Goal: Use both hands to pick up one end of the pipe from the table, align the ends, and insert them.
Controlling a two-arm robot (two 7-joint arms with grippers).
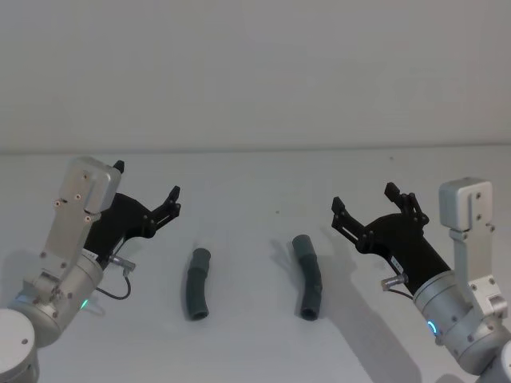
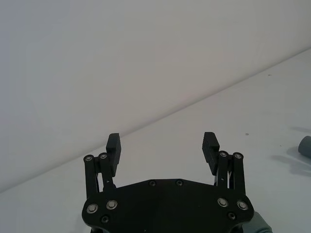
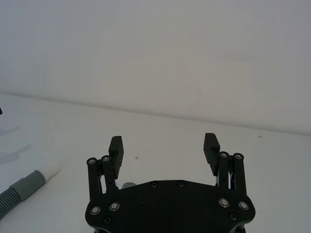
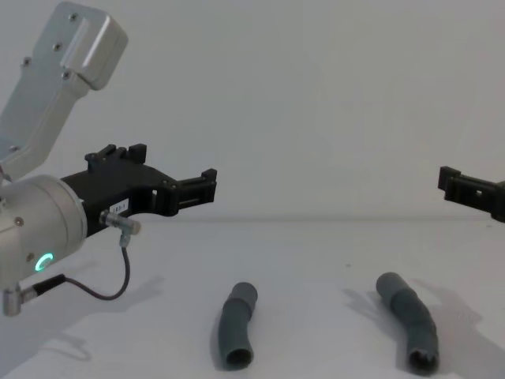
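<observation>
Two dark grey pipe pieces lie apart on the white table (image 1: 255, 183): the left piece (image 1: 197, 284) and the right piece (image 1: 308, 276), also seen from the chest as the left piece (image 4: 238, 325) and the right piece (image 4: 409, 319). One piece (image 3: 22, 189) ends in a white tube tip (image 3: 51, 170); the near ends are open hollow cuffs. My left gripper (image 1: 148, 182) hovers open to the left of the left piece, holding nothing (image 2: 162, 143). My right gripper (image 1: 364, 198) hovers open to the right of the right piece, also holding nothing (image 3: 163, 145).
A pale grey wall (image 1: 255, 72) rises behind the table's far edge. Bare table lies between the two pieces and beyond them. A thin black cable (image 4: 102, 292) loops under my left wrist.
</observation>
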